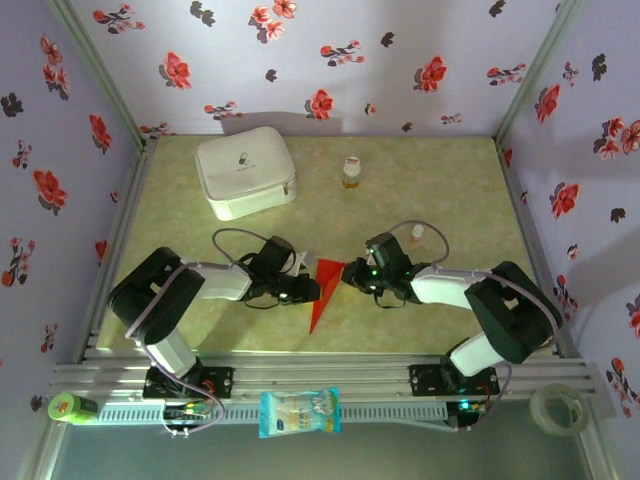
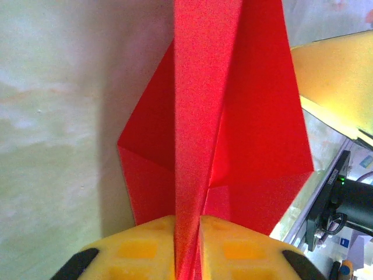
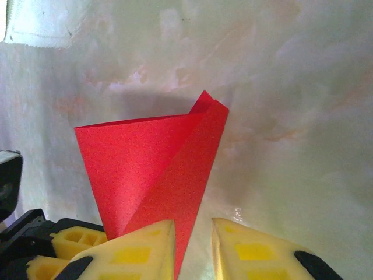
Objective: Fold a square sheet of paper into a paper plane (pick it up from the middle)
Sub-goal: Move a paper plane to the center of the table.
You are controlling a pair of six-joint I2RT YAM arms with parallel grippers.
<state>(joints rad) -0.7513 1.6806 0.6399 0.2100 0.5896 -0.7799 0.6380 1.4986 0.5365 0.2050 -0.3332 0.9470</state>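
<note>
**Two pincers at one folded red paper (image 1: 322,285)**

Mid-tabletop (image 1: 450,190), my left pincer (image 2: 187,220) is clamped on the folded red paper's centre crease. My right pincer (image 3: 192,224) stands narrowly parted, the paper's edge between its pads.

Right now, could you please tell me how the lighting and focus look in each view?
Top external: dim, violet cast on the walls, table brighter, paper fairly sharp. Left wrist: paper very close, grainy and soft, dark shadow on the table left of it. Right wrist: soft shadow behind the paper, small glare spot on the table near the bottom edge.
</note>
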